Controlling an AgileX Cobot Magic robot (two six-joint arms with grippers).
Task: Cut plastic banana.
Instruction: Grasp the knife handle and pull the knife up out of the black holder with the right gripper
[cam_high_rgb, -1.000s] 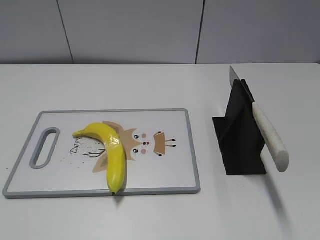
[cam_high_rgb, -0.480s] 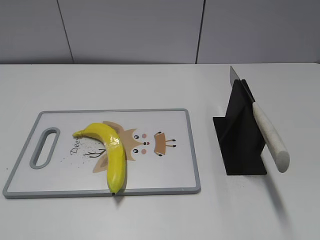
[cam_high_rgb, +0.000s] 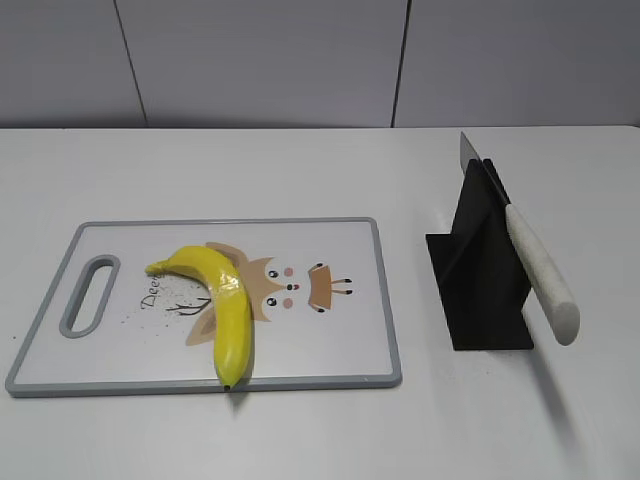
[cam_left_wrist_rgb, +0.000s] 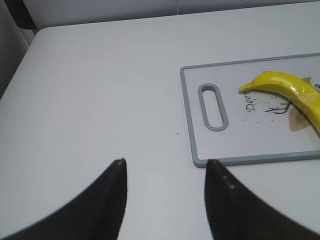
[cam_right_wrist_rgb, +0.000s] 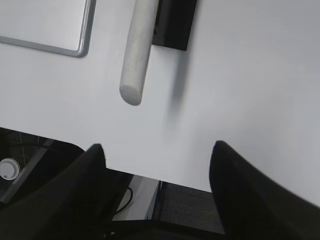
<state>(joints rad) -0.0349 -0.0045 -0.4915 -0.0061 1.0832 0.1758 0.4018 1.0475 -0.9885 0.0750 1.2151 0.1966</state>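
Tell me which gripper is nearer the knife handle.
Right. The right gripper hangs open just off the table edge near the knife handle; the left gripper is open beyond the cutting board.

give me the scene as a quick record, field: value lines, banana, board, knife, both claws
plastic banana: whole, uncut, lying on the cutting board, dark tip at the board's near edge
cutting board: white with grey rim, flat on the table, handle slot on its left
knife: resting slanted in the black stand, pale handle sticking out toward the near side
black stand: on the table, right of the board
left claw: open, empty, over bare table beside the board's handle end
right claw: open, empty, near the table's edge, short of the knife handle
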